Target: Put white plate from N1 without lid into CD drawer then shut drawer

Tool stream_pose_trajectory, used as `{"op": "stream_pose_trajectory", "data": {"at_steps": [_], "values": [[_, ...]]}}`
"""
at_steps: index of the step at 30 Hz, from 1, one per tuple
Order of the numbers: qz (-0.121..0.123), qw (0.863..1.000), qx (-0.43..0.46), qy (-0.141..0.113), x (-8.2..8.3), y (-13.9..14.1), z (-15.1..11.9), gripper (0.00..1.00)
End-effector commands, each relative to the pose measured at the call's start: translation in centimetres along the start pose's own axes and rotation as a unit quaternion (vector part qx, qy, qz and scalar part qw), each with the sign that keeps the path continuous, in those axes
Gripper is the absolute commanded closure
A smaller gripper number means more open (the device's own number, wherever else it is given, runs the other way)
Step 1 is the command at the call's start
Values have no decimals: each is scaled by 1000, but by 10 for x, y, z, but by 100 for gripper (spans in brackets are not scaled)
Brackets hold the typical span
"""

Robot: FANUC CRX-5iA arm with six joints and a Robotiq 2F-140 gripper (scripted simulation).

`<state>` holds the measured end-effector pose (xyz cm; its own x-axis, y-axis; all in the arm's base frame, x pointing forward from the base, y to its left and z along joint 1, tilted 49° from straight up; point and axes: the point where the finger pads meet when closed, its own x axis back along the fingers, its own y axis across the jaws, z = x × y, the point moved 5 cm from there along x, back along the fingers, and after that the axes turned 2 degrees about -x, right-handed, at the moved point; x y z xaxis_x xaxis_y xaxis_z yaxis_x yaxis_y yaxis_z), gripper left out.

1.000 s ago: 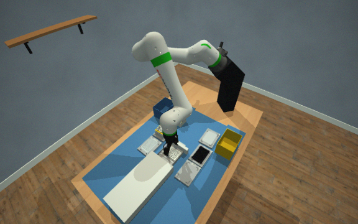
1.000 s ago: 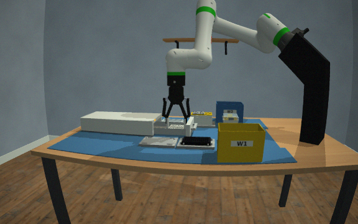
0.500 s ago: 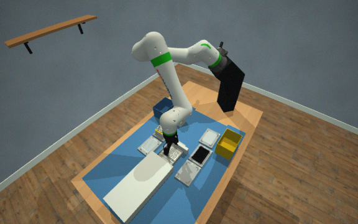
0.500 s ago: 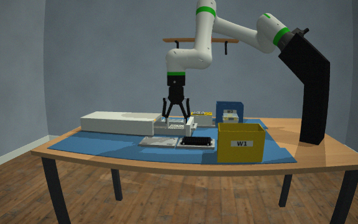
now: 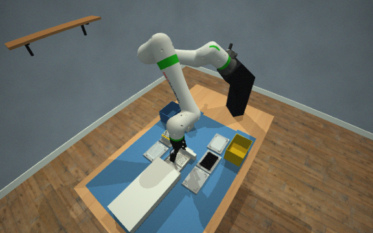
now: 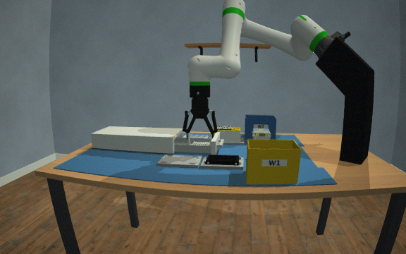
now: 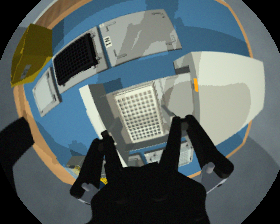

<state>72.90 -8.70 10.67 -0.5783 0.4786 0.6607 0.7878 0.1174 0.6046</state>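
Spread-fingered and gripping nothing, the hand (image 6: 199, 135) hangs over the white plate (image 5: 180, 159), which lies flat in the cooler's open drawer (image 6: 216, 141). Around them, a blue mat (image 5: 160, 210) covers the wooden tabletop (image 5: 261, 120). Nearby stands a yellow bin (image 6: 273, 161).

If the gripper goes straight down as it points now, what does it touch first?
Most likely the white plate lying in the open drawer: the open gripper straddles it, so the fingers may reach the drawer floor first.
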Motion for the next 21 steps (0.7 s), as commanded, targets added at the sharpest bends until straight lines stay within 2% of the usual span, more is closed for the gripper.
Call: {"op": "stream_pose_trajectory", "data": {"at_steps": [1,21], "values": [[0,1000,0,0,0,-1,0,34],[0,1000,0,0,0,-5,0,34]]}}
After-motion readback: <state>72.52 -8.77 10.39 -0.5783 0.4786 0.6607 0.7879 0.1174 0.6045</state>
